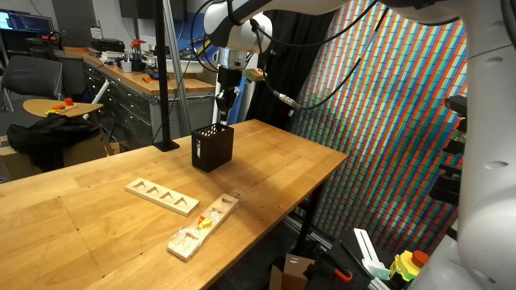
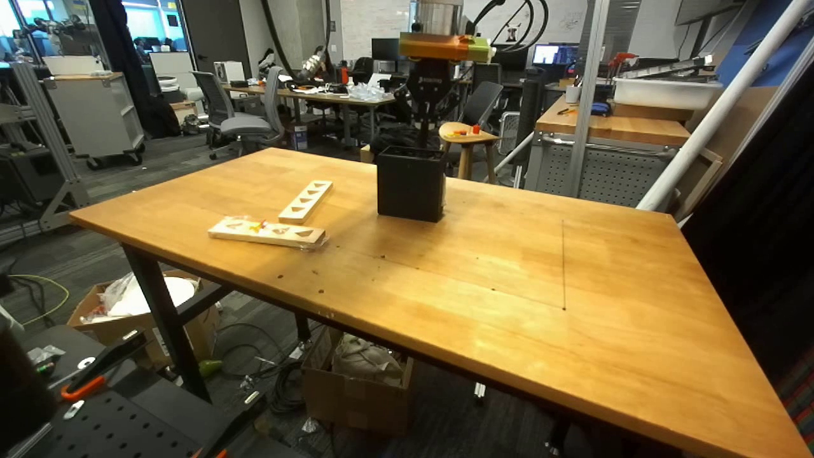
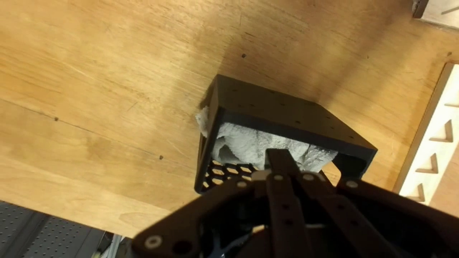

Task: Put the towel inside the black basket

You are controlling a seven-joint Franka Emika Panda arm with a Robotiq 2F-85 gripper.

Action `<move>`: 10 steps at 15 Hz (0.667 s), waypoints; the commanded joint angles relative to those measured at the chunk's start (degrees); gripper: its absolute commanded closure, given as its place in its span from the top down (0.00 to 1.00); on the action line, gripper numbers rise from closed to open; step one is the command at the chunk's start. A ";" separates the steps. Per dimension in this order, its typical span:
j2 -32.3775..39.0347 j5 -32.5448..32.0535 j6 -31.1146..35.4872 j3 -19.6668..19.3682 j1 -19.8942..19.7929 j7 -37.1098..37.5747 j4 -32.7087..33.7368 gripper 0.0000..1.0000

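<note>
Hanging over the black basket point(image 3: 287, 111), the gripper point(image 3: 279, 153) has its jaws pressed together, holding nothing visible; the white towel point(image 3: 244, 141) lies bunched inside the basket, poking out one side.

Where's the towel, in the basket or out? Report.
Mostly in: the wrist view shows the towel bunched inside the black basket, a bit poking out sideways.
</note>
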 commanded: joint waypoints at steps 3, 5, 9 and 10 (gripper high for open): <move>-10.42 0.51 6.50 -1.82 -0.14 0.69 -11.19 0.02; -13.12 0.60 7.94 -2.43 0.06 1.07 -14.43 0.27; -11.03 0.21 5.66 -2.86 0.49 0.47 -11.89 0.27; -11.31 0.21 5.88 -2.89 0.52 0.53 -12.30 0.27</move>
